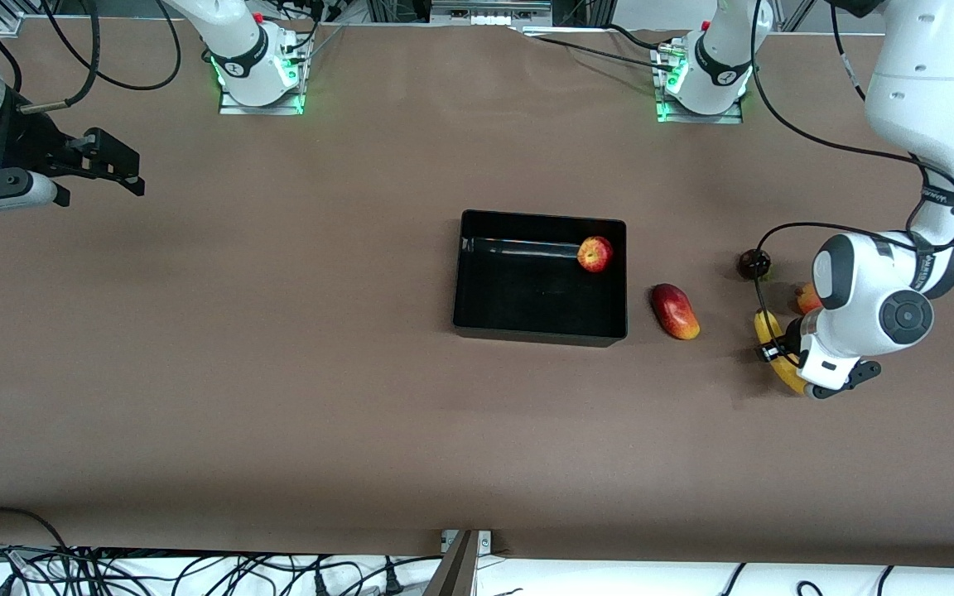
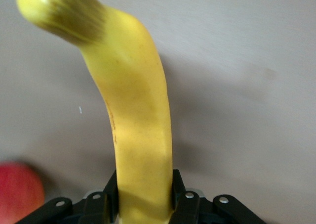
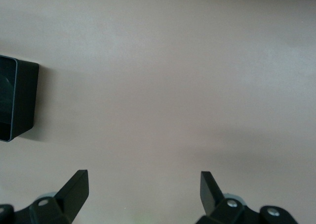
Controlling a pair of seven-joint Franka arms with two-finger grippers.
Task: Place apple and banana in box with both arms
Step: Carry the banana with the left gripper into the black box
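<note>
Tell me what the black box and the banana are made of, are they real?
The box looks like glossy hard plastic: its dark floor mirrors a streak of light beside the apple. The banana, pinched in the left end effector, has matte yellow skin with a brown-streaked tip; it could be real or a plastic fake, I can't tell.

a brown table carries the scene. an oblong red-and-yellow mango-like fruit lies on it toward the left arm's end. a small dark round fruit sits near it, closer to that end. a pinkish-red fruit peeks out, mostly hidden. black cables tangle along the table's near edge.
</note>
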